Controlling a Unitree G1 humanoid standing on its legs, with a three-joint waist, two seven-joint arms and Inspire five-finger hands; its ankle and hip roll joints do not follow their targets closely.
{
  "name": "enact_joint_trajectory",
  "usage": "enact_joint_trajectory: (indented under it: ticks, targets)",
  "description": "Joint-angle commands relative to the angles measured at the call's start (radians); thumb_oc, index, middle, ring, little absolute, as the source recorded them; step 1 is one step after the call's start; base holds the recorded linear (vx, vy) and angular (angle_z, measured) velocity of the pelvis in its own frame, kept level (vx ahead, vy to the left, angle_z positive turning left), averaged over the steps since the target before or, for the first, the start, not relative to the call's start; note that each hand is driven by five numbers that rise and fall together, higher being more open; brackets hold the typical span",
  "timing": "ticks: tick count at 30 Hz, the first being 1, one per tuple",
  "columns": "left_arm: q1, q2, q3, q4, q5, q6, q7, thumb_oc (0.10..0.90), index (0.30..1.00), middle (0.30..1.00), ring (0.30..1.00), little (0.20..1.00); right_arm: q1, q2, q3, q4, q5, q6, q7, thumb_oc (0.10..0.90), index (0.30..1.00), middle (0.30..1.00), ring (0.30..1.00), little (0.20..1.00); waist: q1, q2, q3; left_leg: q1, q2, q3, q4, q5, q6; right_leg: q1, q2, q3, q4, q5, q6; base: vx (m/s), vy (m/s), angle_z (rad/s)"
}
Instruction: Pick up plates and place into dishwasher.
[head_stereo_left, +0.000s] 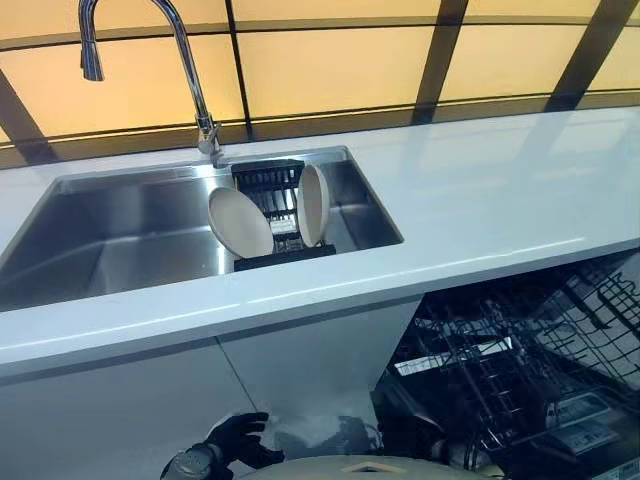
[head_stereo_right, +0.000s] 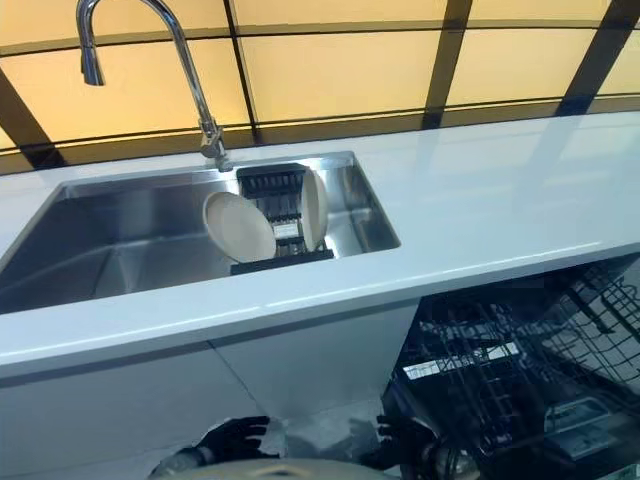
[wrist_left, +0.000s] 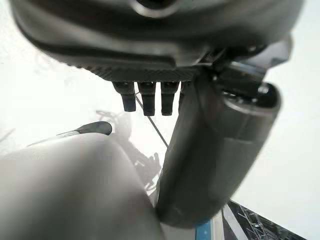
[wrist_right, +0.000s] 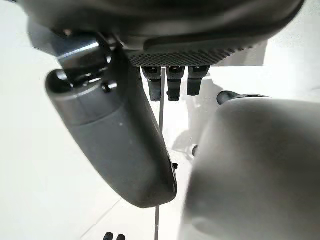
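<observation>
Low by the cabinet front hangs the left robot hand (head_stereo_left: 236, 438), fingers (wrist_left: 145, 98) loosely spread and holding nothing. The right robot hand (head_stereo_right: 405, 441) sits just as low beside it, near the open dishwasher (head_stereo_left: 520, 370), its fingers (wrist_right: 172, 85) relaxed and empty too.

So this reads as the very start: nothing is picked up, nothing is loaded. Both plates stand on edge in the black rack (head_stereo_left: 268, 178) at the right end of the sink (head_stereo_left: 110, 235), just under the faucet (head_stereo_left: 185, 60), set into the white table (head_stereo_left: 500, 190). The dishwasher is pulled open below the table's right part, and I can make out no plate among its wire racks.

Which way do they point? A round plate has no long axis, so it is the face that counts. The left plate (head_stereo_left: 240, 222) leans back, its broad face turned up and towards the robot. The right plate (head_stereo_left: 312, 205) stands close to upright and shows almost edge-on, its rim running front to back. They sit near each other; I cannot tell whether they touch.

Next move, by my reckoning: one arm has to rise well up over the table edge and reach down into the sink. The leaning plate looks the easier first grab, thumb on one face and fingers behind, lifted clear of the rack before swinging right and down.
</observation>
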Motion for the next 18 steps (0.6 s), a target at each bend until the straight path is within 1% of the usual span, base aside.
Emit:
enact_joint_trajectory:
  ticks: [1, 3, 4, 5, 9, 12, 14, 18]
  targets:
    - [-0.051, -0.060, -0.011, 0.023, 0.008, 0.001, 0.003, 0.800, 0.900, 0.900, 0.900, 0.900, -0.036, 0.020, 0.013, 0.017, -0.007, -0.021, 0.007, 0.800, 0.900, 0.900, 0.900, 0.900, 0.017, 0.029, 0.024, 0.052, -0.088, 0.113, 0.007, -0.185, 0.078, 0.004, 0.066, 0.045, 0.038, -0.121, 0.005, 0.25, -0.156, 0.10]
    - [-0.054, -0.061, -0.014, 0.026, 0.016, -0.004, 0.011, 0.800, 0.900, 0.900, 0.900, 0.900, -0.037, 0.022, 0.015, 0.016, -0.005, -0.019, 0.004, 0.800, 0.900, 0.900, 0.900, 0.900, 0.017, 0.027, 0.023, 0.051, -0.089, 0.112, 0.007, -0.183, 0.077, 0.004, 0.067, 0.046, 0.037, -0.119, 0.005, 0.00, 0.000, 0.00]
    - [-0.054, -0.060, -0.013, 0.024, 0.014, -0.023, -0.001, 0.800, 0.900, 0.900, 0.900, 0.900, -0.037, 0.020, 0.014, 0.016, -0.007, -0.020, 0.007, 0.800, 0.900, 0.900, 0.900, 0.900, 0.017, 0.027, 0.022, 0.051, -0.089, 0.111, 0.007, -0.185, 0.076, 0.005, 0.067, 0.046, 0.035, -0.119, 0.005, 0.00, 0.000, 0.00]
    - [-0.055, -0.059, -0.015, 0.023, 0.030, -0.028, -0.003, 0.800, 0.900, 0.900, 0.900, 0.900, -0.037, 0.018, 0.013, 0.017, -0.007, -0.020, 0.010, 0.800, 0.900, 0.900, 0.900, 0.900, 0.017, 0.027, 0.021, 0.051, -0.088, 0.112, 0.007, -0.185, 0.075, 0.005, 0.067, 0.045, 0.034, -0.118, 0.005, 0.00, 0.000, 0.00]
    - [-0.056, -0.057, -0.029, 0.020, 0.046, -0.016, -0.011, 0.800, 0.900, 0.900, 0.900, 0.900, -0.037, 0.017, 0.016, 0.016, -0.005, -0.018, 0.009, 0.800, 0.900, 0.900, 0.900, 0.900, 0.016, 0.028, 0.021, 0.049, -0.087, 0.113, 0.007, -0.184, 0.074, 0.005, 0.068, 0.047, 0.031, -0.116, 0.005, 0.00, 0.000, 0.00]
    - [-0.059, -0.058, -0.032, 0.020, 0.010, -0.010, -0.024, 0.800, 0.900, 0.900, 0.900, 0.900, -0.039, 0.016, 0.016, 0.021, -0.007, -0.021, 0.012, 0.800, 0.900, 0.900, 0.900, 0.900, 0.014, 0.031, 0.020, 0.049, -0.087, 0.114, 0.007, -0.183, 0.072, 0.006, 0.068, 0.049, 0.028, -0.114, 0.006, 0.00, 0.000, 0.00]
    - [-0.060, -0.061, -0.026, 0.016, -0.014, -0.051, -0.003, 0.800, 0.900, 0.900, 0.900, 0.900, -0.038, 0.018, 0.020, 0.021, -0.009, -0.022, 0.012, 0.800, 0.900, 0.900, 0.900, 0.900, 0.013, 0.031, 0.019, 0.048, -0.087, 0.115, 0.007, -0.183, 0.071, 0.007, 0.068, 0.050, 0.024, -0.113, 0.005, 0.00, 0.000, 0.00]
    - [-0.057, -0.062, -0.021, 0.009, -0.012, -0.066, 0.005, 0.800, 0.900, 0.900, 0.900, 0.900, -0.037, 0.019, 0.022, 0.021, -0.009, -0.021, 0.010, 0.800, 0.900, 0.900, 0.900, 0.900, 0.015, 0.031, 0.018, 0.047, -0.087, 0.113, 0.007, -0.183, 0.070, 0.006, 0.069, 0.049, 0.024, -0.112, 0.005, 0.00, 0.000, 0.00]
